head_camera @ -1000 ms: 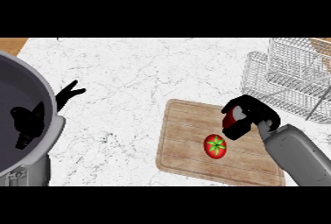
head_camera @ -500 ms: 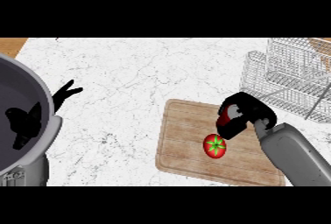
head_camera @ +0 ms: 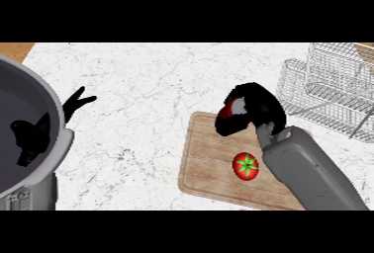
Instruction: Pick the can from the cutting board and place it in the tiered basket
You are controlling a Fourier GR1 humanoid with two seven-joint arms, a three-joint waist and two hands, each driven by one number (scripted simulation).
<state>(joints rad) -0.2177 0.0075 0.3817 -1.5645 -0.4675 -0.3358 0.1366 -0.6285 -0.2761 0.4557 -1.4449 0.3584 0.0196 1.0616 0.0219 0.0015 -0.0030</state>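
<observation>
My right hand [head_camera: 260, 107] is curled round the can [head_camera: 234, 108], which shows only as a red and white patch between the black fingers. Hand and can hang over the far end of the wooden cutting board [head_camera: 208, 163]. The wire tiered basket [head_camera: 332, 84] stands to the upper right, a short way from the hand. At the left, my left hand [head_camera: 76, 102] shows straight, spread fingers beside the big pot's rim, holding nothing.
A red tomato [head_camera: 246, 166] with a green stem lies on the cutting board just left of my right forearm. A large grey pot [head_camera: 33, 143] fills the left edge. White marble counter lies between pot and board.
My right hand has moved up and to the left in the view with the can in it, away from the tomato. The left hand has barely moved.
</observation>
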